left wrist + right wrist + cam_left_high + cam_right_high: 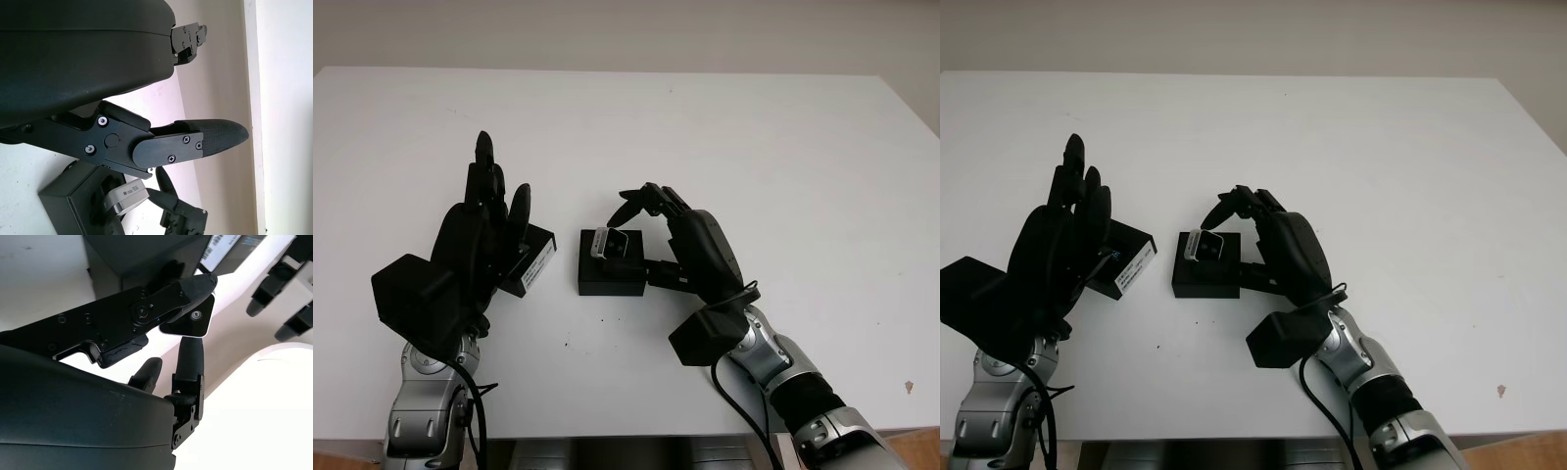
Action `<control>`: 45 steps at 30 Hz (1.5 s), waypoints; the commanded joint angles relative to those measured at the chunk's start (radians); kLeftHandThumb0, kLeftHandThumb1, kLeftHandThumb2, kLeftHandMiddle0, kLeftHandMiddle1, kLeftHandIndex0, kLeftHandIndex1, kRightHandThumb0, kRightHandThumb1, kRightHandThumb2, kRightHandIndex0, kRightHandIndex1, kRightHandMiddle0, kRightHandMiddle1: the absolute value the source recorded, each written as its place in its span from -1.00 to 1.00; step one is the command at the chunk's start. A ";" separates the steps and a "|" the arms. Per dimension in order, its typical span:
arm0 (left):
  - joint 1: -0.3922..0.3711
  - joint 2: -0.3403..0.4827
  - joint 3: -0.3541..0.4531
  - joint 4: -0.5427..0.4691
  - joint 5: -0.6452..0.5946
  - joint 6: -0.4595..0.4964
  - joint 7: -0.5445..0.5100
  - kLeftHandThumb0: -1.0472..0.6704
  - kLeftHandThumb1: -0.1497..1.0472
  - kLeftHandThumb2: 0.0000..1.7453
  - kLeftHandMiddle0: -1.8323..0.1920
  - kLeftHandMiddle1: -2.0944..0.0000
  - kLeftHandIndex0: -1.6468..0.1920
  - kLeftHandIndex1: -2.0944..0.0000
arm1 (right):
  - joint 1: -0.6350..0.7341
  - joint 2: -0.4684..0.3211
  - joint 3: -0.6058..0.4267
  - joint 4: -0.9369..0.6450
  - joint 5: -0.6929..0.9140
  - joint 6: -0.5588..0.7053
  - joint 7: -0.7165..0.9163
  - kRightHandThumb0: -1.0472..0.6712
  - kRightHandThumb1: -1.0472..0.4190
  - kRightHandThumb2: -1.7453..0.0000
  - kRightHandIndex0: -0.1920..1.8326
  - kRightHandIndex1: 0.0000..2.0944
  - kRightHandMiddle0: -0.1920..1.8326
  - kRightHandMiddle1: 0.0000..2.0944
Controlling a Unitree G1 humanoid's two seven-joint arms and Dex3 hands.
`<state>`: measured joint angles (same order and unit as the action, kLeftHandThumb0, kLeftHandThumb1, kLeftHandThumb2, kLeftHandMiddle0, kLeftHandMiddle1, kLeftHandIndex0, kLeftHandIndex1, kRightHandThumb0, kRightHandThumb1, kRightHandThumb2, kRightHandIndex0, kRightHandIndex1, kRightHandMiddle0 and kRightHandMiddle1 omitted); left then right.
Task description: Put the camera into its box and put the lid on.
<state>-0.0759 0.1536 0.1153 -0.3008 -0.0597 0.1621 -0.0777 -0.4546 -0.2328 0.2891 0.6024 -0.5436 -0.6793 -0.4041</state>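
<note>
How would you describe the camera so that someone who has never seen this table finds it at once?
Start from the white table and look near its middle, between the two black robot hands. There a black open box stands, and the right hand pinches the camera just above it. It is the small silver-and-black block with a round lens, the one light thing among black neighbours such as the lid by the left hand.

Small silver camera sits tilted over the open black box; the black labelled lid lies just left.
</note>
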 commanded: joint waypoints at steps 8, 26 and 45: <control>0.002 -0.015 -0.004 0.007 -0.005 -0.026 0.003 -0.61 1.00 -0.33 1.00 1.00 1.00 1.00 | 0.064 0.030 -0.051 -0.179 0.126 0.109 0.160 -0.25 -0.90 0.94 -0.62 -0.21 -0.47 0.54; 0.006 -0.020 -0.007 0.006 -0.007 -0.023 0.007 -0.62 1.00 -0.33 1.00 1.00 1.00 1.00 | 0.022 -0.062 -0.140 -0.457 0.270 0.538 0.596 -0.27 -0.87 0.94 -0.44 -0.70 -0.38 0.37; 0.007 -0.021 -0.014 0.006 0.001 -0.022 0.012 -0.62 1.00 -0.34 1.00 1.00 1.00 1.00 | -0.012 -0.095 -0.100 -0.431 0.240 0.549 0.695 -0.30 -0.93 0.93 -0.46 -0.82 -0.47 0.43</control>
<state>-0.0757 0.1384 0.1026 -0.2883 -0.0595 0.1433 -0.0704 -0.4544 -0.3259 0.1884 0.1664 -0.3095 -0.1228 0.2876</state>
